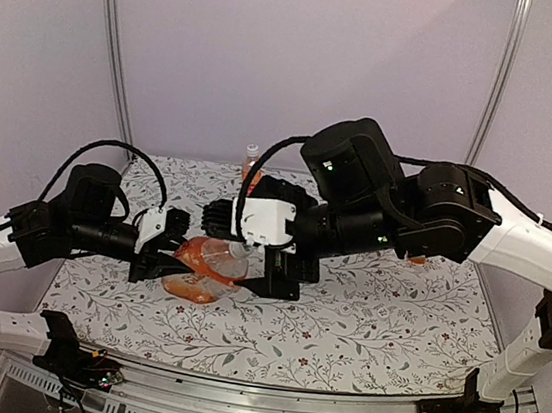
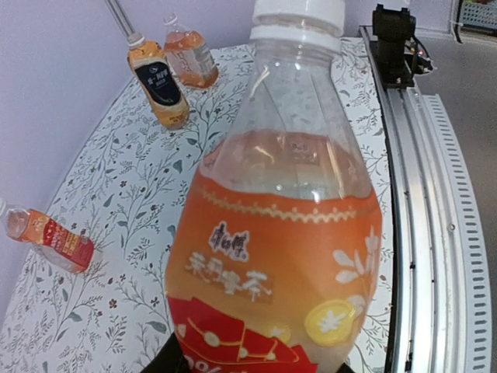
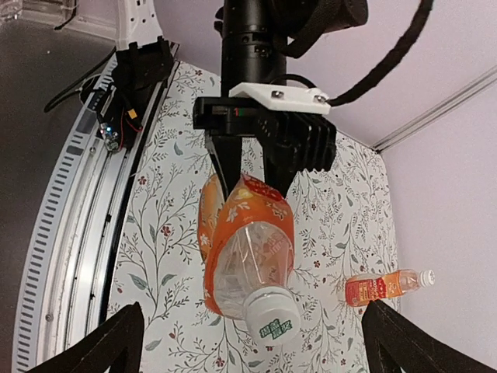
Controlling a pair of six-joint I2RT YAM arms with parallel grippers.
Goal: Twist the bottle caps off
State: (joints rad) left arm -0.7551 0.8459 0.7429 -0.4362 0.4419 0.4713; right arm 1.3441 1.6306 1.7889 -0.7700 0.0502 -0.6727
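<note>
A floral-patterned surface (image 1: 362, 328) carries everything, with the two arms reaching in over it from either side. The left tool (image 3: 255, 183) is clenched on the bottom end of a clear bottle (image 3: 245, 249) of orange drink. It grips the orange label and holds the bottle up off the surface, tipped over so the neck points at the right tool (image 1: 247, 249). The right tool is released, its fingers (image 3: 116, 342) spread wide to either side of the bottle's white cap (image 3: 272, 315), touching neither cap nor bottle. That cap sits on the neck. Three smaller bottles are farther off: a dark-labelled bottle (image 2: 158, 81) standing upright, a second upright bottle (image 2: 190, 56) just behind it, and a red-labelled bottle (image 3: 384, 286) standing upright near the wall, its own small cap (image 3: 425, 277) in place
</note>
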